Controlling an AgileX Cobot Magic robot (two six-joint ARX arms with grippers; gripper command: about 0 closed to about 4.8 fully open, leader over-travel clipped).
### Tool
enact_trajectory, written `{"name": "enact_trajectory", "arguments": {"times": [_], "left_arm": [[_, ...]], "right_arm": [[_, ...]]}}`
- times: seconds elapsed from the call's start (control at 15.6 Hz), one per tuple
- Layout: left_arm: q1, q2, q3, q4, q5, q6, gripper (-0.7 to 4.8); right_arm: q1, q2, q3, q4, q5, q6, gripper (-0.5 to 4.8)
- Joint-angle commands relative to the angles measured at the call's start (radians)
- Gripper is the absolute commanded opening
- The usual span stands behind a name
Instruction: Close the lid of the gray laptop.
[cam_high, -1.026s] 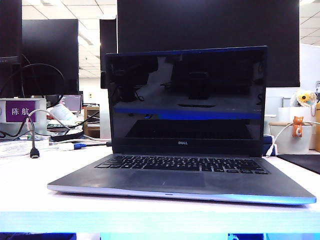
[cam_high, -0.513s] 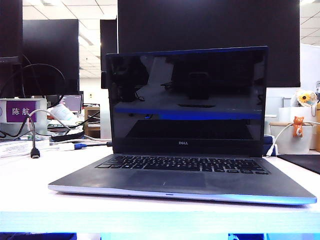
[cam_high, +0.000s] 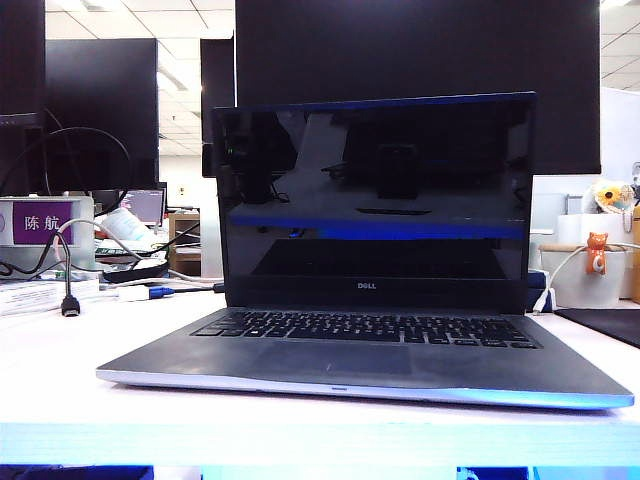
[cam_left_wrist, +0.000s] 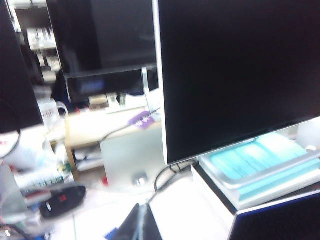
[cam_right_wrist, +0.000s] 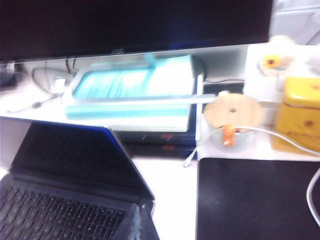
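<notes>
Lid (cam_high: 372, 195) upright over laptop (cam_high: 365, 360), unclosed; left gripper (cam_left_wrist: 141, 225) behind lid, right gripper (cam_right_wrist: 137, 225) beside it, both shut, holding nothing.

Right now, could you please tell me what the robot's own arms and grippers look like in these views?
Very little shows. The left gripper appears in its wrist view only as a narrow, dark, tapering tip with a pale grey edge. The right gripper looks the same in its own view. No cables, markings or arm links are visible, and the exterior view shows neither arm directly.
</notes>
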Motion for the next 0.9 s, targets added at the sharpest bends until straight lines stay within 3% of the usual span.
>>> {"name": "enact_trajectory", "arguments": {"times": [0.06, 0.19, 0.32, 0.77, 0.9], "left_arm": [[-0.056, 0.121, 0.128, -0.111, 0.001, 0.008, -0.05], [-0.13, 0.216, 0.212, -0.159, -0.031, 0.033, -0.05], [-0.237, 0.316, 0.313, -0.24, -0.167, 0.069, -0.05], [-0.387, 0.575, 0.626, -0.463, -0.221, 0.119, -0.05], [-0.393, 0.63, 0.689, -0.53, -0.218, 0.123, -0.05]], "right_arm": [[-0.002, 0.112, 0.13, -0.055, -0.097, -0.027, -0.06], [-0.002, 0.168, 0.174, -0.064, -0.176, -0.029, -0.06], [-0.002, 0.206, 0.184, -0.086, -0.182, -0.046, -0.06], [-0.044, 0.257, 0.188, -0.119, -0.314, -0.079, -0.06], [-0.077, 0.257, 0.204, -0.124, -0.408, -0.074, -0.06]]}}
